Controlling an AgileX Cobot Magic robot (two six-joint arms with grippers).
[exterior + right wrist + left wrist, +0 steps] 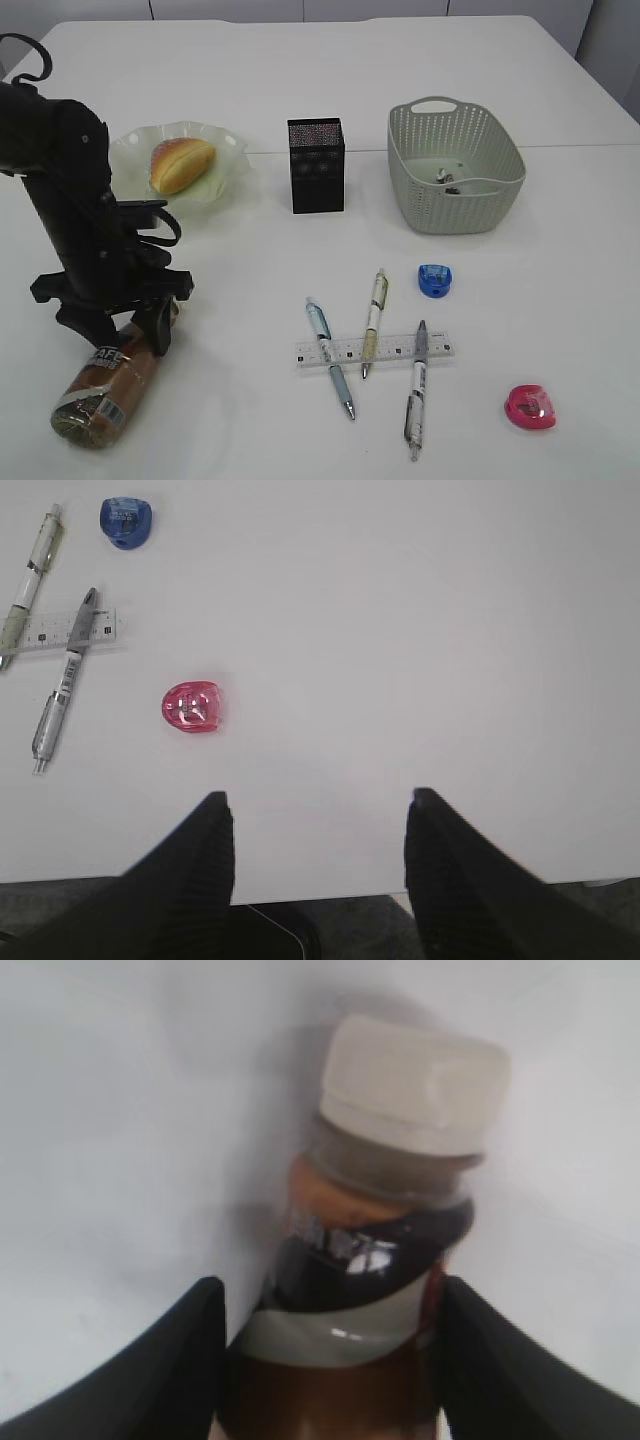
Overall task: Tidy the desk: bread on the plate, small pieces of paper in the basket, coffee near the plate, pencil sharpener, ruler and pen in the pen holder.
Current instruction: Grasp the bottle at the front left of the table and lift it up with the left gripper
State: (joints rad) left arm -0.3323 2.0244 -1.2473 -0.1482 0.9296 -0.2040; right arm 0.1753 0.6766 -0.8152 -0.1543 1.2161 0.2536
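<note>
The coffee (105, 385) lies on its side at the front left of the desk (240, 420). My left gripper (140, 335) stands over it, and its fingers are closing around the coffee (370, 1250) below the white cap. The bread (181, 163) rests on the plate (228, 150). Small pieces of paper (447, 177) lie in the basket (470, 215). The ruler (390, 349) lies under three pens (374, 320), with a blue pencil sharpener (436, 280) and a pink one (530, 407) nearby. The pen holder (316, 165) stands mid-table. My right gripper (315, 805) hangs open over the desk's front edge.
The pink sharpener (190, 708) lies ahead and left of my right gripper, with the blue one (126, 522), the ruler (45, 630) and pens (65, 680) farther left. A seam in the tabletop runs behind the plate, holder and basket.
</note>
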